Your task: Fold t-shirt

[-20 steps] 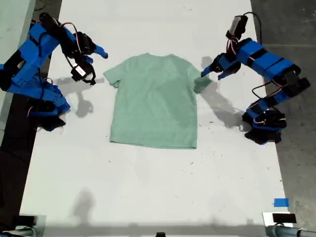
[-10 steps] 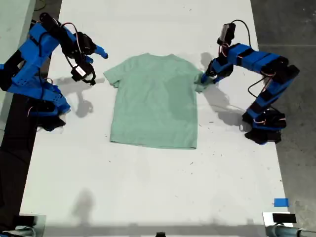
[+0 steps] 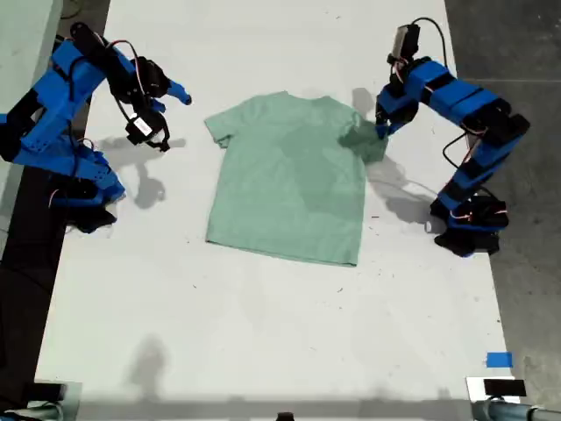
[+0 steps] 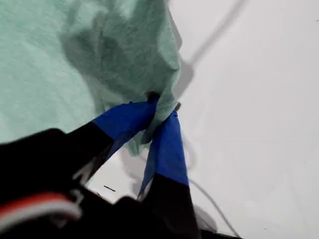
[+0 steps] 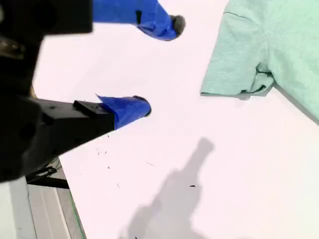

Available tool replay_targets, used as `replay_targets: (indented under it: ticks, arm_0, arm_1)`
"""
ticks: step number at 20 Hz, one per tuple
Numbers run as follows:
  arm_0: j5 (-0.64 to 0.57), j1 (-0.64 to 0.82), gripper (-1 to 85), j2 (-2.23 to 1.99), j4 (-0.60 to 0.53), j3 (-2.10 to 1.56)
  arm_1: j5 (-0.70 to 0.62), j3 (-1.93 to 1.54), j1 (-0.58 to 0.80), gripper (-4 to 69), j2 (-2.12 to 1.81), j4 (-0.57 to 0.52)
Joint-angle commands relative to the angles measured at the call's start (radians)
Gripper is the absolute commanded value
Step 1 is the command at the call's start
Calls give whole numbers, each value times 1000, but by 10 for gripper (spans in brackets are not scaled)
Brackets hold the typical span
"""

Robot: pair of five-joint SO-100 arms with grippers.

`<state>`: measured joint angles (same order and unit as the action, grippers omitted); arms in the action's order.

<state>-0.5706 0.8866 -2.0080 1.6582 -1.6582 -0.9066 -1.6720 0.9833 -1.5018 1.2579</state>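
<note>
The pale mint-green t-shirt (image 3: 285, 180) lies spread on the white table (image 3: 263, 333), neck toward the far edge. My first gripper (image 3: 379, 130) is at the sleeve on the exterior view's right and is shut on it. The first wrist view shows its blue fingers (image 4: 127, 119) pinching bunched cloth of the t-shirt (image 4: 50, 59), lifted a little off the table. My second gripper (image 3: 169, 118) hovers open off the other sleeve, at the exterior view's left. In the second wrist view that gripper (image 5: 159, 64) holds nothing, and the t-shirt's sleeve (image 5: 239, 64) lies flat a short way from it.
Both arm bases stand at the table's side edges in the exterior view. A blue tape piece (image 3: 498, 360) and a small device (image 3: 495, 388) sit near the exterior view's bottom right corner. Dark floor borders the table on both sides.
My first gripper came down on the sleeve, shut on it and lifted it. The whole t-shirt slid toward the exterior view's right. The second arm has not moved.
</note>
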Motion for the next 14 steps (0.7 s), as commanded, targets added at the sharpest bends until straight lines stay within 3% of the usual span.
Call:
replay_targets:
  ticks: [1, 8, 14]
  arm_0:
    - [-6, 9, 253, -8, 5, 51]
    - [-6, 5, 252, -8, 2, 48]
    - [-6, 0, 252, -8, -5, 41]
  arm_1:
    - [21, 241, -72, -14, -77, 126]
    - [184, 696, -282, -14, 189, 187]
    - [357, 827, -417, -14, 393, 20]
